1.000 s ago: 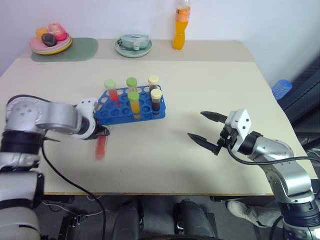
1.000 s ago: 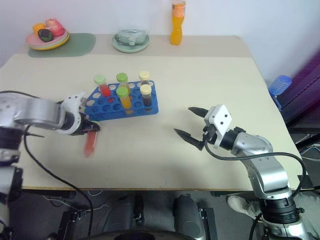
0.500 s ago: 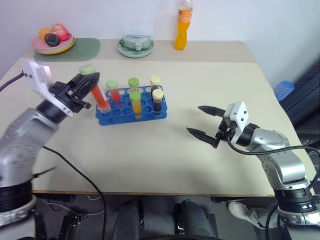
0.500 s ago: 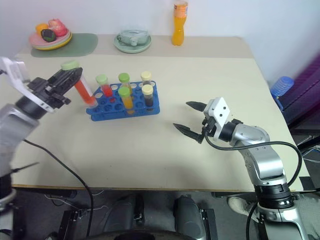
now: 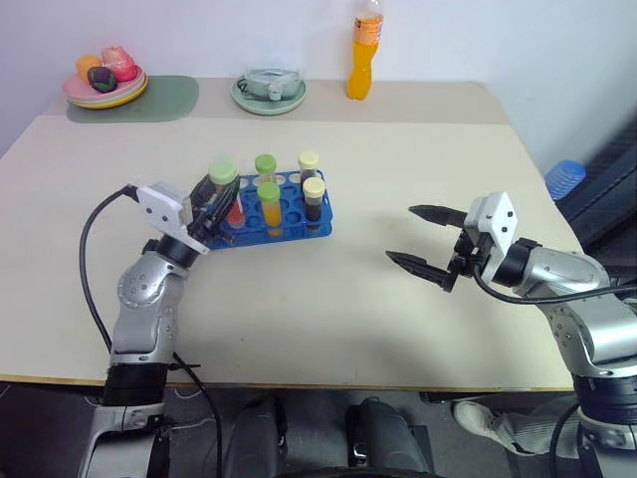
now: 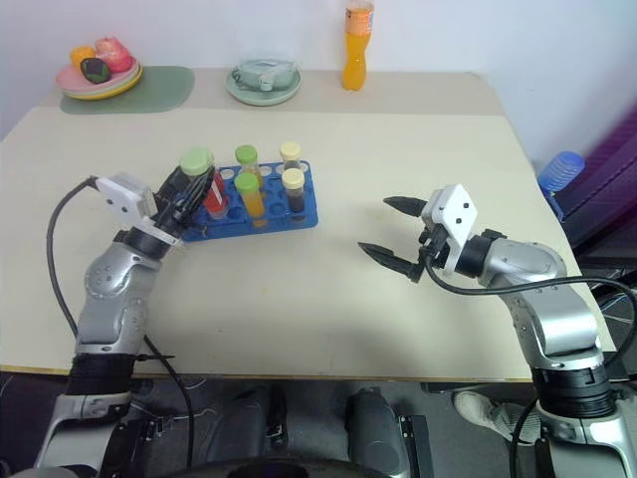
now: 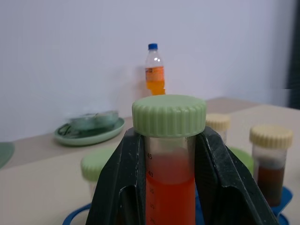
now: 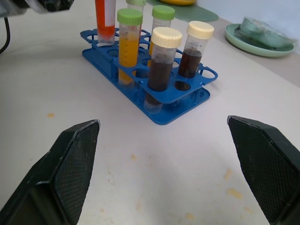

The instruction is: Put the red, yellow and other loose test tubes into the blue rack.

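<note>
Holding a red test tube with a green cap upright, the left gripper is closed on it just over the near-left end of the blue rack; five other tubes stand in the rack beyond it. Far off on the other side, the right gripper hangs wide apart over the bare desk; nothing is between its fingers.

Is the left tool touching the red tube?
Touching. The left wrist view shows both fingers pressed against the red tube, just under its green cap.

On the worktop the rack sits left of centre with tubes standing in it, while behind it lie a dish, a bottle and, far left, a plate.
</note>
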{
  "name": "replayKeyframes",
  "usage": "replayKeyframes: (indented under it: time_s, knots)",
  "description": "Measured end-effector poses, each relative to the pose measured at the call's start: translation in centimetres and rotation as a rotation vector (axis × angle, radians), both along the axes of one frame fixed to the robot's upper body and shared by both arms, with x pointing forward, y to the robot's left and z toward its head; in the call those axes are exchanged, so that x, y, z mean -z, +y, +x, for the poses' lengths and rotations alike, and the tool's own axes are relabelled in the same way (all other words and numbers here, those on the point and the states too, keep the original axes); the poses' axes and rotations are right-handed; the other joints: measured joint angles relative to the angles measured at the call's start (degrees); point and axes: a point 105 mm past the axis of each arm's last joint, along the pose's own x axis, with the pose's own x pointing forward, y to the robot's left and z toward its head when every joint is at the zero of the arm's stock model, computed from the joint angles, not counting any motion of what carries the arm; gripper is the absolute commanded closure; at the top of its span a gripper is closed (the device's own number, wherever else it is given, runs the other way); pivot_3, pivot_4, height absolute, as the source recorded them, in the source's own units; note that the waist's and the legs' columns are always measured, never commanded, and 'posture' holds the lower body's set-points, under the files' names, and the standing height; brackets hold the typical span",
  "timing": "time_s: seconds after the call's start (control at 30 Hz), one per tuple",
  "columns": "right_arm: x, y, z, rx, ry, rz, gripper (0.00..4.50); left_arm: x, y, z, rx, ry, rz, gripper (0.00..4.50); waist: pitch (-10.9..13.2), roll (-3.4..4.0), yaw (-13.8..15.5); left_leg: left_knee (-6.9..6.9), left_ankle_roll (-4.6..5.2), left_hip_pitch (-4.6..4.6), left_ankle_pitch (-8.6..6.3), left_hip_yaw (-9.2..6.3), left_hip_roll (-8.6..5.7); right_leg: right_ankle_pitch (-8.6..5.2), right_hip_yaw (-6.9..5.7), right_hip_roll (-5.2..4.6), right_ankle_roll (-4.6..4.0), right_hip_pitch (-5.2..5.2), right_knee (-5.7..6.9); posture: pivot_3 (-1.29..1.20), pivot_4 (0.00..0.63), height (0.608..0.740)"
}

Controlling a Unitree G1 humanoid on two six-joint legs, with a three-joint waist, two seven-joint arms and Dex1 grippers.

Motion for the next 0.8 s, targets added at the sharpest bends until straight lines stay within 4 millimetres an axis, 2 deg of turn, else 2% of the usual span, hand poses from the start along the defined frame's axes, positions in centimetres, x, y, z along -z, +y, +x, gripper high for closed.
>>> replayKeyframes:
  time_s: [0.43,0.7,0.8]
  knots:
    - [-1.0,0.1,-0.6,-0.014,-0.012,0.015,0.00,0.8,-0.3,0.4,-0.039,-0.065,0.026,3.73,-0.1,0.16,-0.1,0.00,0.02,0.11,-0.01,0.00,0.00,0.00,0.00,0.00,0.00,0.11,0.00,0.00,0.150,0.740]
    - [-1.1,-0.1,-0.6,0.000,-0.016,0.016,0.00,1.1,0.5,-0.2,-0.030,-0.058,0.067,3.73,-0.1,0.24,-0.2,-0.02,0.03,0.22,-0.02,0.01,0.02,0.00,0.01,-0.01,0.00,0.21,0.00,0.00,0.150,0.740]
    - [-1.1,-0.1,-0.6,0.000,-0.018,0.016,0.00,2.7,0.7,-0.3,-0.031,0.008,0.069,3.73,-0.1,0.23,-0.5,-0.03,0.04,0.23,-0.03,0.02,0.04,0.00,0.02,0.02,0.00,0.19,-0.01,0.00,0.150,0.740]
